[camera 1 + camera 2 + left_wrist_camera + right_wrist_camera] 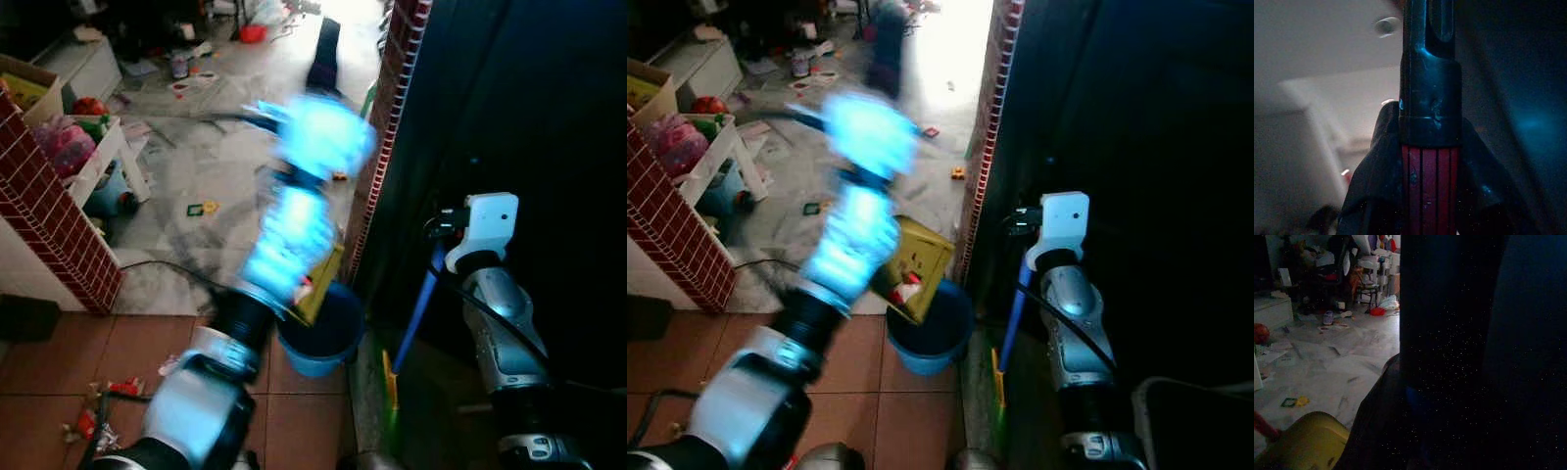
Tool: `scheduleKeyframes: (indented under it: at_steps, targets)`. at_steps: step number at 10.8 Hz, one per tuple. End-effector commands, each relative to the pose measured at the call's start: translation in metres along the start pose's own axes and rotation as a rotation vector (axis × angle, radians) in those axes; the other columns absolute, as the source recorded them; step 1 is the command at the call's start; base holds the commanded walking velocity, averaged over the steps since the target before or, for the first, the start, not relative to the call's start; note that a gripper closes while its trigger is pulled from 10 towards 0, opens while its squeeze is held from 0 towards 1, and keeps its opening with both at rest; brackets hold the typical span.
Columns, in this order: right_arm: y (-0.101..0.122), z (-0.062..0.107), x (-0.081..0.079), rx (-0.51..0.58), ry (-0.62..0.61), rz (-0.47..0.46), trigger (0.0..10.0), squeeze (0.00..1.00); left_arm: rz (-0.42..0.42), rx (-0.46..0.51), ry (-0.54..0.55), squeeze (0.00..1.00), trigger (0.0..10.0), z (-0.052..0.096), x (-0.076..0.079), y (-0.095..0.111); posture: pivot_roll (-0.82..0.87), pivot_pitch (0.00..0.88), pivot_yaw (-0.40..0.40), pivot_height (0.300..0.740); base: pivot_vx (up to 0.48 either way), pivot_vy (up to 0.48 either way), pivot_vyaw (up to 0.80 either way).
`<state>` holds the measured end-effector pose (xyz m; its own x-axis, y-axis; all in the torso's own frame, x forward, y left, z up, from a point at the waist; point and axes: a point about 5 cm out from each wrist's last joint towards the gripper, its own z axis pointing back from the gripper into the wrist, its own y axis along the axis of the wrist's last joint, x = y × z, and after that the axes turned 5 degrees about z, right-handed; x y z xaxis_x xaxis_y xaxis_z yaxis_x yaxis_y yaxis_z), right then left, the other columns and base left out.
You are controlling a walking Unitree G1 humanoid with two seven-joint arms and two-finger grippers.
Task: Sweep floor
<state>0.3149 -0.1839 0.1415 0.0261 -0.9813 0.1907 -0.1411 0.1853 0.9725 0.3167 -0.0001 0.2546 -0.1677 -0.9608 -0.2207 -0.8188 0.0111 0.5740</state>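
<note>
Left end effector (1430, 161) clamps ribbed red-and-black handle (1429, 186) above round blue bucket (323, 338)

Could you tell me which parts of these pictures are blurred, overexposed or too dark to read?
Left eye view: the raised left arm is motion-blurred and glows blue-white; the doorway floor is blown out; the right side is near black. Right wrist view: mostly dark, though the littered floor reads. Left wrist view: dim, with a red-and-black handle up close.

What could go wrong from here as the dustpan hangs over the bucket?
The yellow dustpan is tilted over the blue bucket with red scraps at its lip; some may fall outside onto the tiles. The left arm is motion-blurred, so a fast swing could knock the bucket. Litter remains on the tiles by the robot's feet and could be stepped on and scattered.
</note>
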Motion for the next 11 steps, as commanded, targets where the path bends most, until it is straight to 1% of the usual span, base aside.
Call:
scheduleKeyframes:
  at_steps: [1, 2, 3, 4, 5, 6, 8, 9, 10, 11]
  targets:
    - [0.012, -0.001, 0.006, 0.047, -0.018, 0.018, 10.0, 0.0, -0.01, 0.132, -0.086, 0.0, 10.0, -0.004, 0.014, 0.017, -0.13, 0.002, 0.004, 0.74, 0.0, 0.0, 0.0]
    - [0.012, -0.001, 0.005, 0.047, -0.019, 0.017, 10.0, 0.0, -0.004, 0.142, -0.114, 0.0, 10.0, -0.001, 0.019, 0.016, -0.14, 0.002, 0.007, 0.74, 0.0, 0.0, 0.0]
    - [0.012, 0.0, 0.003, 0.047, -0.017, 0.015, 10.0, 0.0, 0.023, 0.168, -0.194, 0.0, 10.0, 0.003, 0.032, 0.02, -0.13, 0.005, 0.006, 0.74, 0.0, 0.0, 0.0]
    - [0.011, 0.0, 0.003, 0.044, -0.014, 0.013, 10.0, 0.0, 0.066, 0.166, -0.218, 0.0, 10.0, 0.007, 0.042, 0.021, -0.13, 0.005, 0.006, 0.74, 0.0, 0.0, 0.0]
    - [0.011, 0.0, 0.003, 0.044, -0.016, 0.012, 10.0, 0.0, 0.062, 0.177, -0.222, 0.0, 10.0, 0.007, 0.043, 0.022, -0.13, 0.006, 0.007, 0.74, 0.0, 0.0, 0.0]
    - [0.012, 0.0, 0.002, 0.045, -0.016, 0.011, 10.0, 0.0, 0.039, 0.179, -0.202, 0.0, 10.0, 0.004, 0.037, 0.02, -0.13, 0.007, 0.006, 0.74, 0.0, 0.0, 0.0]
    - [0.012, 0.0, 0.0, 0.045, -0.007, 0.008, 10.0, 0.0, -0.004, 0.151, -0.1, 0.0, 10.0, -0.012, 0.012, 0.015, -0.12, 0.011, 0.001, 0.74, 0.0, 0.0, 0.0]
    - [0.011, -0.001, 0.0, 0.04, -0.003, 0.006, 10.0, 0.0, -0.015, 0.077, 0.067, 0.0, 10.0, -0.034, -0.031, 0.013, -0.11, 0.013, -0.002, 0.74, 0.0, 0.0, 0.0]
    - [0.009, -0.001, 0.0, 0.036, -0.003, 0.005, 10.0, 0.0, -0.031, 0.077, 0.105, 0.0, 10.0, -0.04, -0.046, 0.017, -0.1, 0.015, -0.004, 0.74, 0.0, 0.0, 0.0]
    - [0.004, 0.0, -0.004, 0.02, 0.014, -0.003, 10.0, 0.0, -0.1, 0.073, 0.169, 0.0, 10.0, -0.048, -0.085, 0.024, -0.07, 0.014, -0.014, 0.74, 0.0, 0.0, 0.0]
